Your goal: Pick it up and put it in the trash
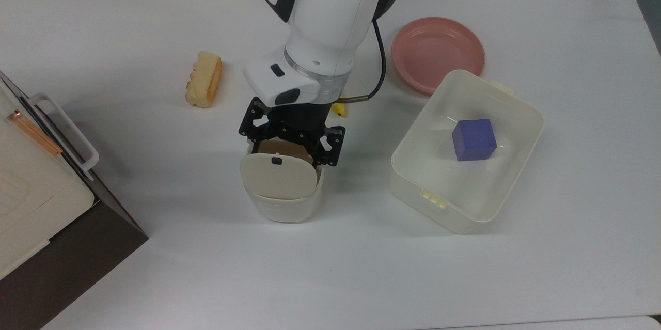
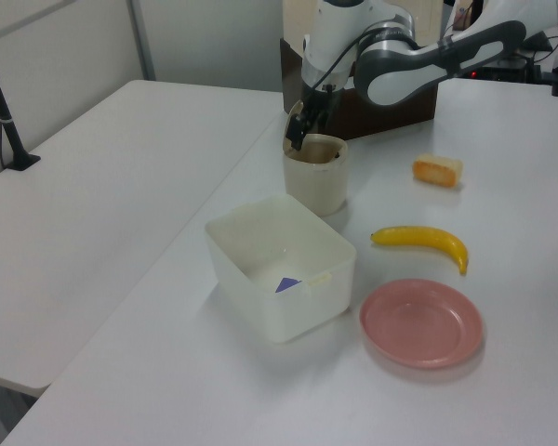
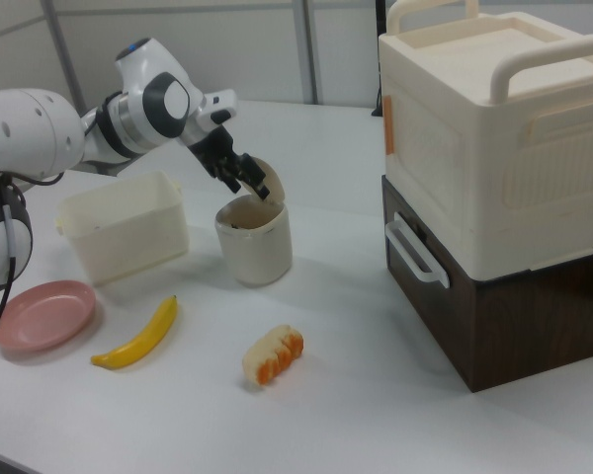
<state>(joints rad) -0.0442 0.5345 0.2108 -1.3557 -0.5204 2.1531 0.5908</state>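
Observation:
The trash (image 1: 281, 208) is a small cream bin in mid-table, also seen in the left view (image 2: 316, 181) and the right view (image 3: 254, 247). Its swing flap (image 1: 279, 176) is tilted, baring a brown inside. My gripper (image 1: 289, 140) hangs right over the bin's rim, open, with its black fingers spread wide and nothing between them; the left view (image 2: 300, 132) and the right view (image 3: 241, 174) show it at the rim too. The crumpled paper is hidden from view.
A bread slice (image 1: 204, 78) lies to the top view's left of the arm, a banana tip (image 1: 339, 109) peeks from behind it. A pink plate (image 1: 438, 51) and a translucent tub (image 1: 413, 185) holding a blue cube (image 1: 473, 139) sit right. A cream box (image 3: 484, 128) stands on a brown base.

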